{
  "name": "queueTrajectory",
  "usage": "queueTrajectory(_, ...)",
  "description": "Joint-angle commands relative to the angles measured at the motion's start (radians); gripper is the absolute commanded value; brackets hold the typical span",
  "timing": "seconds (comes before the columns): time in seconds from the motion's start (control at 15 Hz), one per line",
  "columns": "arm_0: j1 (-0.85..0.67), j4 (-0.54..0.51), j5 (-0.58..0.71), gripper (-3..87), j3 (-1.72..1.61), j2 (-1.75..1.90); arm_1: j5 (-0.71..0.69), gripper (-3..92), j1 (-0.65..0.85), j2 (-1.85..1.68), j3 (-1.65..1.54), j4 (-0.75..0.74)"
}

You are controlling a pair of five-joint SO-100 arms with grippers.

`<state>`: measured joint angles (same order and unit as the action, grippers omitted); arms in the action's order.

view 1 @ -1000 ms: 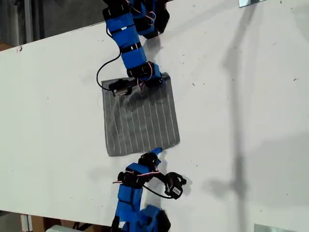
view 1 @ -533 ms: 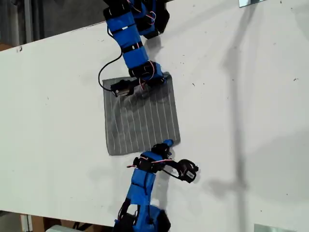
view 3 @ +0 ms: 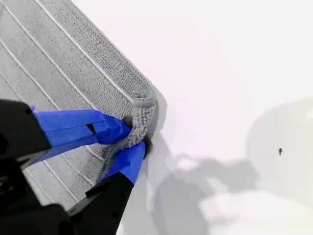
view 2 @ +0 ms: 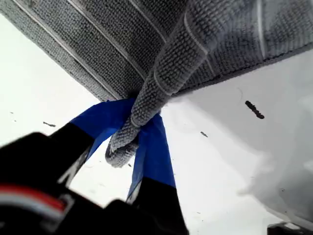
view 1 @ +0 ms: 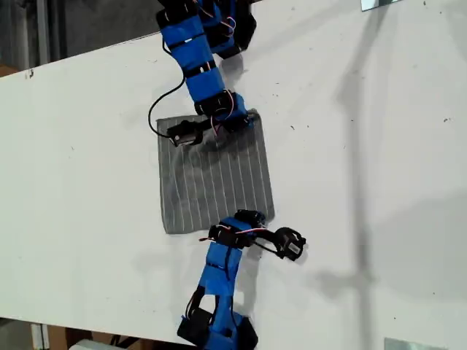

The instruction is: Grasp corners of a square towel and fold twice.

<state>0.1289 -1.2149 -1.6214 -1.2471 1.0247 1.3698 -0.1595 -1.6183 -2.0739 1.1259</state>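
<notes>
The grey striped towel (view 1: 211, 175) lies flat on the white table (view 1: 365, 146). In the exterior view, my first gripper (view 1: 244, 120) is at the towel's upper right corner. The first wrist view shows that gripper (view 2: 134, 125) shut on the corner (view 2: 122, 142), with the towel (view 2: 146, 39) pulled up into a peak. My second gripper (view 1: 252, 216) is at the lower right corner in the exterior view. There the blue fingers (view 3: 112, 128) of the second gripper (view 3: 136, 138) pinch the bunched corner (view 3: 142, 112) of the towel (view 3: 54, 73).
A black cable (view 1: 157, 109) loops from the first arm over the towel's upper left corner in the exterior view. The second arm's camera (view 1: 290, 244) sticks out toward that view's right. The table's far edge (view 1: 73, 55) runs along the upper left.
The second arm has swung up and toward the exterior view's right, from below the towel's lower edge onto its lower right corner. The first arm has barely moved.
</notes>
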Motion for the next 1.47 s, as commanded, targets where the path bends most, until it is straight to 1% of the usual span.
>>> queueTrajectory(0.0,0.023,-0.196,0.075,0.0,0.267,0.025,-0.005,-0.1,-0.014,-0.104,0.08,0.043)
queueTrajectory(0.07,0.017,-0.252,0.124,0.0,0.345,0.037,-0.005,-0.1,-0.008,-0.129,0.115,0.089)
queueTrajectory(0.2,0.002,-0.281,0.21,0.0,0.371,0.14,-0.008,-0.1,0.009,-0.155,0.224,0.213)
queueTrajectory(0.27,-0.015,-0.302,0.244,0.0,0.367,0.19,-0.02,-0.1,0.025,-0.17,0.264,0.242)
queueTrajectory(0.47,-0.1,-0.411,0.316,0.0,0.337,0.308,-0.063,-0.1,0.12,-0.222,0.307,0.278)
queueTrajectory(0.6,-0.176,-0.437,0.393,0.0,0.301,0.44,-0.112,-0.1,0.236,-0.279,0.307,0.284)
queueTrajectory(0.8,-0.351,-0.456,0.486,0.0,0.201,0.588,-0.216,-0.1,0.44,-0.318,0.35,0.264)
queueTrajectory(1.0,-0.512,-0.46,0.557,0.0,0.155,0.63,-0.337,-0.1,0.626,-0.244,0.426,0.221)
queueTrajectory(1.13,-0.589,-0.446,0.595,0.0,0.143,0.611,-0.402,-0.1,0.709,-0.218,0.428,0.115)
queueTrajectory(1.27,-0.667,-0.4,0.618,0.0,0.115,0.537,-0.453,-0.1,0.782,-0.132,0.422,-0.003)
queueTrajectory(1.33,-0.698,-0.388,0.632,0.0,0.149,0.48,-0.469,-0.1,0.807,-0.097,0.431,-0.049)
queueTrajectory(1.4,-0.723,-0.407,0.666,0.0,0.256,0.402,-0.494,-0.1,0.824,-0.078,0.462,-0.071)
